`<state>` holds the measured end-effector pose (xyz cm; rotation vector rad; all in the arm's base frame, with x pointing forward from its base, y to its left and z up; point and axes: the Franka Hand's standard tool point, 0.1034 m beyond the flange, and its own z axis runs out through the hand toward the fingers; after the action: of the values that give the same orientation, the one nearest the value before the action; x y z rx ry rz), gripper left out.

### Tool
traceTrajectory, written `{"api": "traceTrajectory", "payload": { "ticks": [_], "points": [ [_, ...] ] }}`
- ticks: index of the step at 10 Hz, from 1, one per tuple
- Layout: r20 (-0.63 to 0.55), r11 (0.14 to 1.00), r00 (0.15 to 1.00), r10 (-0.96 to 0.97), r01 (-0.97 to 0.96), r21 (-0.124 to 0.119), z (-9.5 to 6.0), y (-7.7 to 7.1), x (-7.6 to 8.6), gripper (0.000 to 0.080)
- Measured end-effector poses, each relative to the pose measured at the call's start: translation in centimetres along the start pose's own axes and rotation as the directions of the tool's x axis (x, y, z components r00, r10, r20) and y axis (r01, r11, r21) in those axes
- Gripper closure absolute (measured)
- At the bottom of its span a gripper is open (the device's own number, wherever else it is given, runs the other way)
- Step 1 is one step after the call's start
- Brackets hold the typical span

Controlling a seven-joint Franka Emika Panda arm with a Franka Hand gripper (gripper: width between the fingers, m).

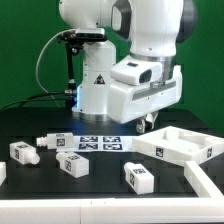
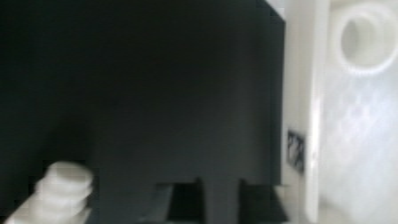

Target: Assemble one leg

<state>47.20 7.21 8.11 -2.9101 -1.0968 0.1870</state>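
Several small white legs with black-and-white tags lie on the black table in the exterior view: one (image 1: 138,177) at the front middle, one (image 1: 70,163) left of it, one (image 1: 24,152) at the far left. My gripper (image 1: 148,124) hangs just above the table, beside the near corner of the large white square panel (image 1: 182,145), close to the front middle leg. In the wrist view the gripper (image 2: 214,192) shows two dark fingers with a gap between them, holding nothing. The panel's rim (image 2: 347,110) runs along one side. A blurred white ribbed piece (image 2: 61,196) lies near the fingers.
The marker board (image 1: 100,143) lies flat in front of the arm's base. A longer white tagged part (image 1: 50,141) lies at its left end. Another white rimmed part (image 1: 205,185) sits at the front on the exterior view's right.
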Motion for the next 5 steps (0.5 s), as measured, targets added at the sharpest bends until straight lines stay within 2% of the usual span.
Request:
{"api": "traceTrajectory", "payload": {
  "ticks": [1,2,3,4,5],
  "points": [
    [0.001,1.000,1.000,0.000,0.000,0.001,0.2,-0.1,-0.1,0.0576],
    [0.001,1.000,1.000,0.000,0.000,0.001,0.2,-0.1,-0.1,0.0391],
    [0.001,1.000,1.000,0.000,0.000,0.001,0.2,-0.1,-0.1,0.0258],
    [0.002,1.000,1.000,0.003,-0.003,0.003,0.1,0.0,-0.1,0.0258],
    [0.053,0.998,0.997,0.050,-0.052,0.041,-0.5,1.7,-0.4,0.0170]
  ]
}}
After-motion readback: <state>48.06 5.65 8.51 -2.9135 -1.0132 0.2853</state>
